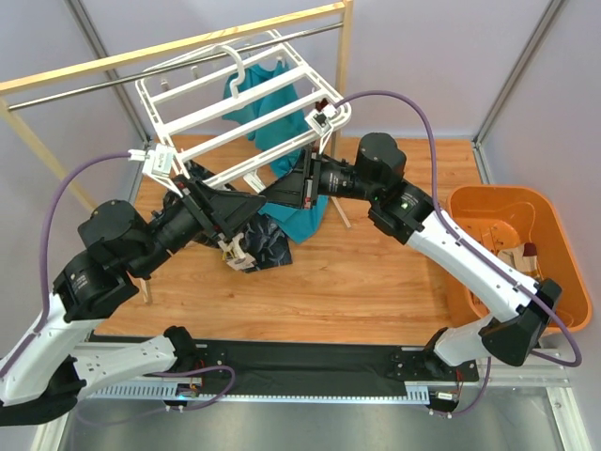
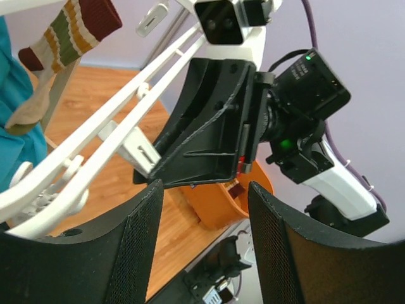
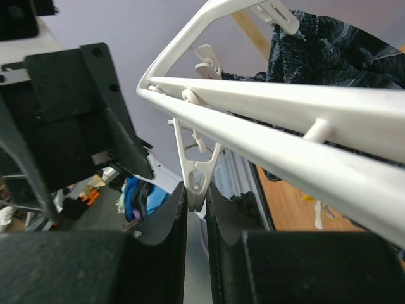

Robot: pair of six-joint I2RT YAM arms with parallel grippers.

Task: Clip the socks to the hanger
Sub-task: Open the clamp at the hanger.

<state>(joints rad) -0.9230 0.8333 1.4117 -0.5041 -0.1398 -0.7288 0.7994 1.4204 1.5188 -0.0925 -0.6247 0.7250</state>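
right hand [image 3: 196, 209] is clenched on a clip [image 3: 197, 171] dangling off the hanger [image 3: 285, 120] bar just above it; left hand [image 2: 205, 234] is released, nothing between its fingers; striped sock [image 2: 63, 35] hangs up high, off to its left

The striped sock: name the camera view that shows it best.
Left wrist. The striped sock hangs at the upper left of that view, large enough to make out its stripes and maroon patches. The top external view does not show it clearly, and the right wrist view shows none of it.
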